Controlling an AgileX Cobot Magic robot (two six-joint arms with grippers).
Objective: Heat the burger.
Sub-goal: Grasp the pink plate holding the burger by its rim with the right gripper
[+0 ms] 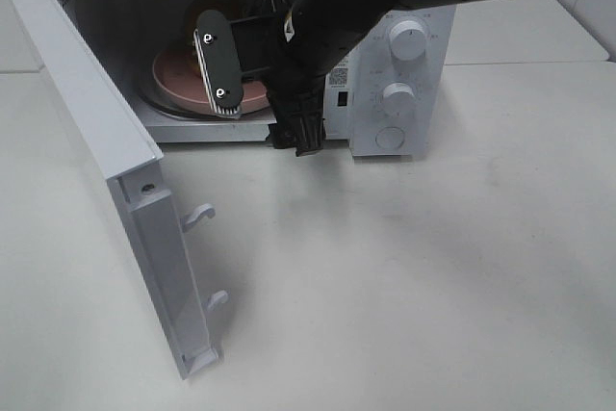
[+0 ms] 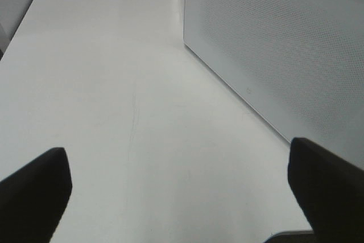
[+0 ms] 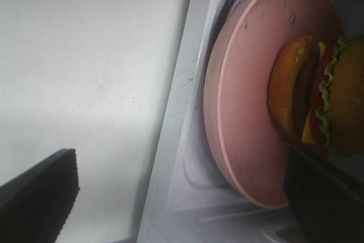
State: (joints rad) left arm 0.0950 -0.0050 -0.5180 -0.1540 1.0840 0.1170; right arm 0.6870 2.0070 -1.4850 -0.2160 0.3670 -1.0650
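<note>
Burger: we find the burger (image 3: 318,98) on the pink plate (image 3: 244,83), inside the open microwave (image 1: 404,93).
Right end effector (image 3: 182,166): at the cavity mouth, fingers spread and gripping nothing, one finger close by the bun.
Step, as we judge it: back straight out without nudging the plate, then swing the door (image 1: 96,113) shut.
Left end effector (image 2: 177,157): fingers apart, empty, above the desk (image 1: 433,267).
Room: we see little beyond the white desk.

The table (image 1: 433,286) and open microwave (image 1: 404,132) on its far side are being viewed from above. From the left wrist, a microwave panel is being seen low across the table. From the right wrist, the pink plate (image 3: 244,112) inside is being framed closely, shared with the high view.
</note>
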